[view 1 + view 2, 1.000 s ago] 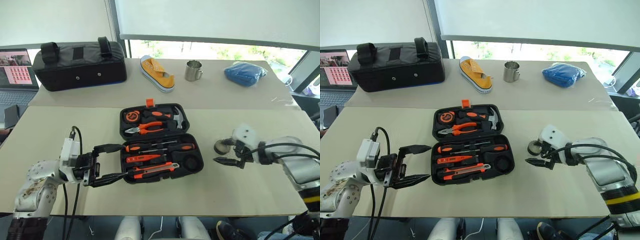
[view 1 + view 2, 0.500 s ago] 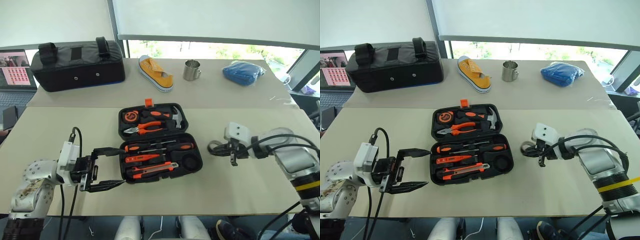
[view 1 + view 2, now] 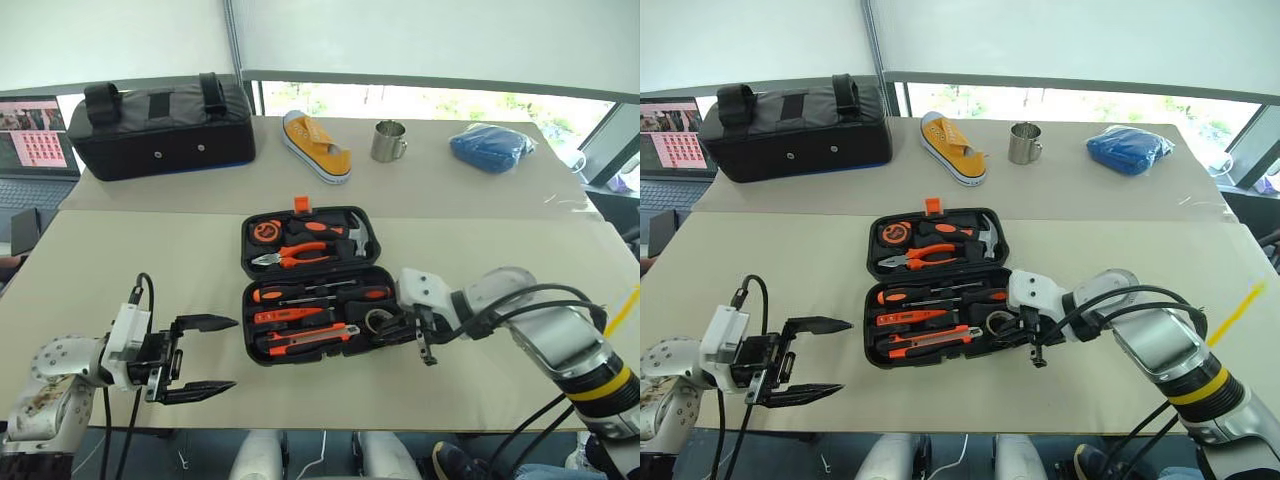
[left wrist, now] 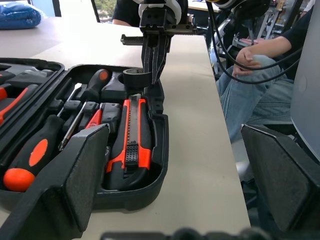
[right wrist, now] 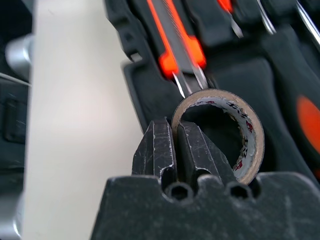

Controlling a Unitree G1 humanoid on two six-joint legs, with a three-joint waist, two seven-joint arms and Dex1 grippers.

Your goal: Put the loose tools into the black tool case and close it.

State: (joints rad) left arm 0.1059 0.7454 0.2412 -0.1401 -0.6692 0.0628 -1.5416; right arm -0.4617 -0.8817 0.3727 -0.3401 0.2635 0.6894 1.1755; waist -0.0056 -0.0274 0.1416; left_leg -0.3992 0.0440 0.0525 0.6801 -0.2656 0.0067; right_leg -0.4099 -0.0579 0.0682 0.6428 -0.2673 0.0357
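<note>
I see the black tool case (image 3: 320,283) lying open on the near table, orange latch at its far edge. In its near half lie two screwdrivers (image 3: 320,293), the small tester (image 3: 290,315) and the utility knife (image 3: 305,340). The tape roll (image 5: 222,130) hangs over the right-hand recess, I think not yet seated.

The right gripper (image 5: 176,150) has its two black fingers (image 5: 156,150) pinched together on the wall of the tape roll (image 5: 227,130), one finger outside the ring and one inside it. The roll is tilted, its pale cardboard core facing the camera, and hangs over a dark recess of the black tool case (image 5: 145,95). Just beyond the roll lies the orange-black utility knife (image 5: 172,37) in its slot. Beside the gripper, past the case's edge, runs the pale desk (image 5: 75,115).
</note>
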